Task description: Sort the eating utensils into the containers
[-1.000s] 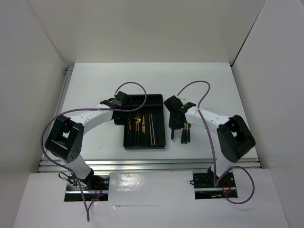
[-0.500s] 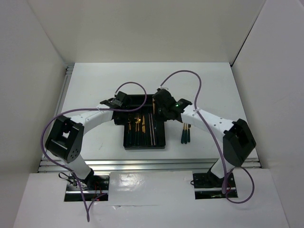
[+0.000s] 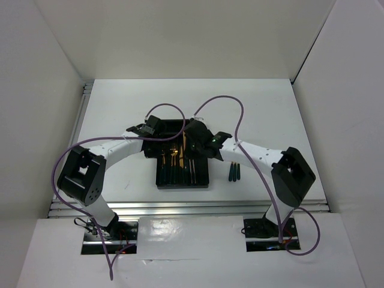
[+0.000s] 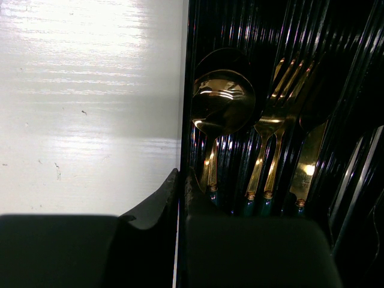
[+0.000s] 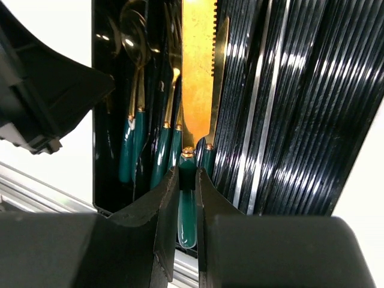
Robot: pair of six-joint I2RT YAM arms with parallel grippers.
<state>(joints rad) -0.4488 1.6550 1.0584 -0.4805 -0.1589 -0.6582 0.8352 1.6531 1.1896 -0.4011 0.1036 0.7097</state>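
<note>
Green-handled knife (image 5: 198, 66) clamped in right gripper (image 5: 187, 173) above tray (image 5: 288, 120); left gripper (image 4: 182, 175) fingers together

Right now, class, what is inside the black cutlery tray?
Inside the tray lie spoons, forks and a knife. The right gripper holds a second knife above them; its arm hides part of the far end.

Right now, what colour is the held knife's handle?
Knife handle: dark green, best in right wrist view.

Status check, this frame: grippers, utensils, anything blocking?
Left gripper shut on cutlery tray wall. Right gripper shut on knife handle, blade over tray. Two utensils on table right of tray. Nothing blocking.
</note>
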